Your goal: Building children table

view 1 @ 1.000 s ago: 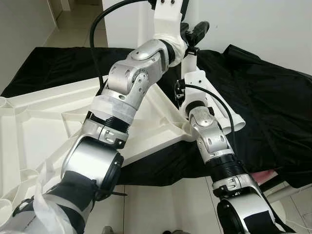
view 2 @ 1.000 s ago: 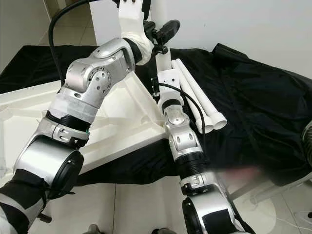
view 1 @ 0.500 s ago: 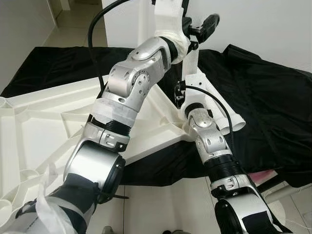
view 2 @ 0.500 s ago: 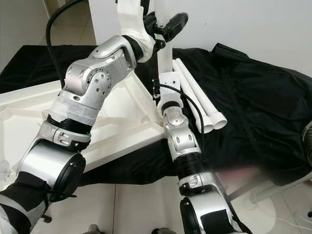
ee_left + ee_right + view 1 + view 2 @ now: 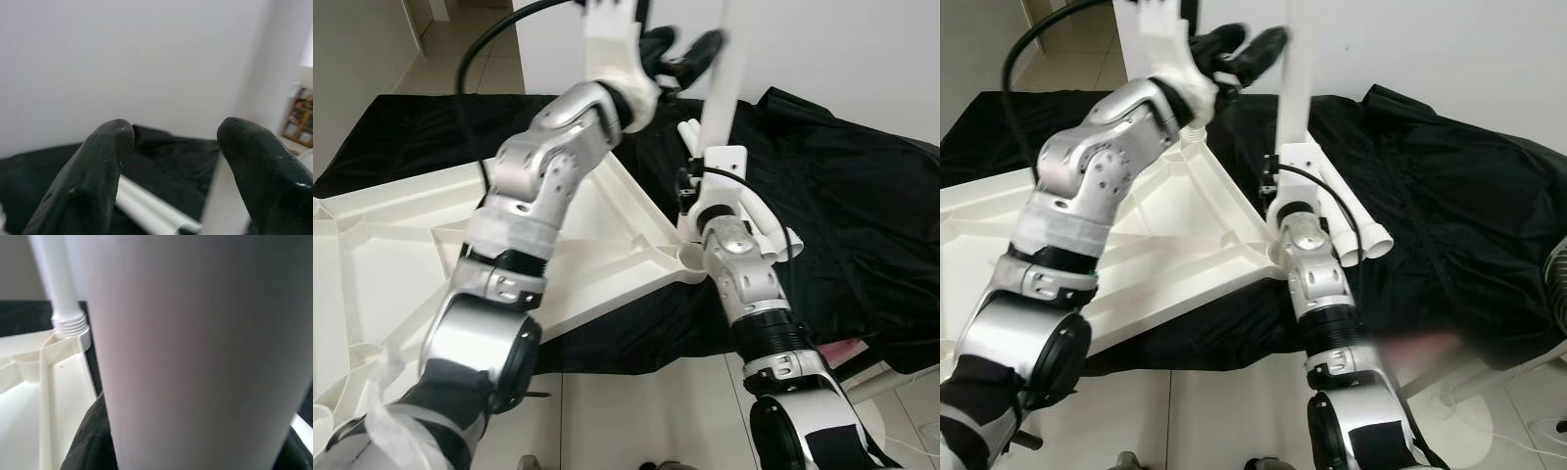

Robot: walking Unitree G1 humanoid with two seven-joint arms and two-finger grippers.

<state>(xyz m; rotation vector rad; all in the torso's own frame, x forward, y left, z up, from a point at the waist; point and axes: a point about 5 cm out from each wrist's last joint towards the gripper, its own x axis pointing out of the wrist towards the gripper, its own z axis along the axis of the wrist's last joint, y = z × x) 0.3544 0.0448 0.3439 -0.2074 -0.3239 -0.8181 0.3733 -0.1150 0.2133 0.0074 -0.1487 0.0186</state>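
The white table top (image 5: 391, 255) lies upside down on a black cloth (image 5: 862, 215). One white table leg (image 5: 722, 78) stands upright at its near right corner. My right gripper (image 5: 195, 450) is shut on this leg low down, dark fingers (image 5: 93, 440) on both sides of the tube. My left gripper (image 5: 680, 51) is raised just left of the leg's upper part, open and holding nothing; in the left wrist view the fingertips (image 5: 107, 147) stand apart with the leg (image 5: 230, 161) behind one. A second leg (image 5: 61, 293) stands in a far corner socket.
Loose white legs (image 5: 781, 240) lie on the cloth right of the upright one. A white wall rises behind. Tiled floor (image 5: 636, 411) lies in front of the cloth's edge, with a pink object (image 5: 847, 348) and a white frame (image 5: 896, 384) at lower right.
My left gripper, which was across the upright leg's upper part, has come off it and drawn back to the left. The leg with my right gripper has shifted slightly right.
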